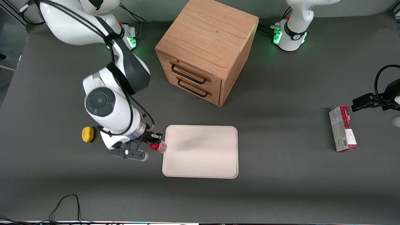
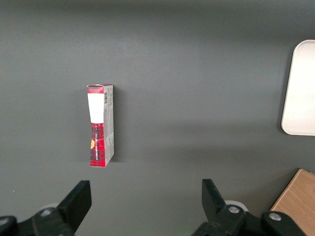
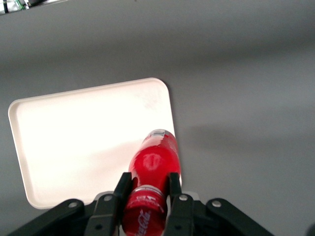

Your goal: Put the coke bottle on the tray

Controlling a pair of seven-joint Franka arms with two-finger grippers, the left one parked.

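So the gripper (image 3: pixel 146 196) has its two fingers (image 3: pixel 173 189) clamped on the coke bottle (image 3: pixel 153 169), up near the cap end, with the clear base sticking out over the rim of the cream tray (image 3: pixel 74 142). From the front camera, the bottle (image 1: pixel 157 146) hangs right at the tray's (image 1: pixel 203 153) 9 o'clock edge, barely over it.

My worry: if it lets go here, the bottle looks tilted rather than upright and sits over the raised rim, so it could tip, roll off onto the table, or end up half on the lip. It probably needs to travel further toward the tray's middle first.

Further out: lemon (image 1: pixel 87 134) at the arm's 9 o'clock, wooden drawer cabinet (image 1: pixel 206 50) at the tray's 12, red-and-grey carton (image 1: pixel 342 128) toward the parked arm's end.
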